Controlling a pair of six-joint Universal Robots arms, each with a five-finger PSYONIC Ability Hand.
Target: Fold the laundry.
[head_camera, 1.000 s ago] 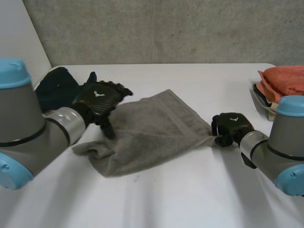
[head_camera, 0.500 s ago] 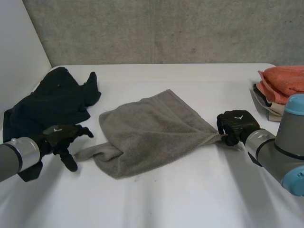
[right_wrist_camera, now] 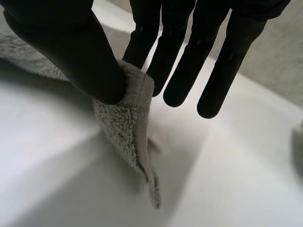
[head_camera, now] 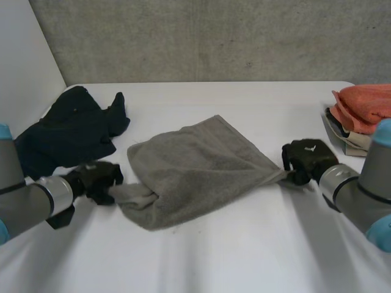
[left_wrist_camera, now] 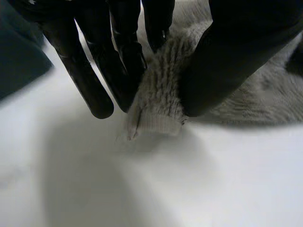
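A grey towel [head_camera: 192, 168] lies rumpled in the middle of the white table [head_camera: 244, 256]. My left hand [head_camera: 96, 180] has its thumb and fingers pinched on the towel's near left corner [left_wrist_camera: 158, 106]. My right hand [head_camera: 308, 159] pinches the towel's right corner [right_wrist_camera: 130, 118] between thumb and fingers, the corner's tip hanging just above the table. The cloth is drawn out between the two hands.
A dark navy garment [head_camera: 70, 131] lies crumpled at the back left, close behind my left hand. A stack of folded orange and beige cloths [head_camera: 360, 113] sits at the right edge. Bare table runs along the front.
My left hand came down from above the towel's left side to the table and closed on the near left corner. My right hand kept its grip, shifting slightly right.
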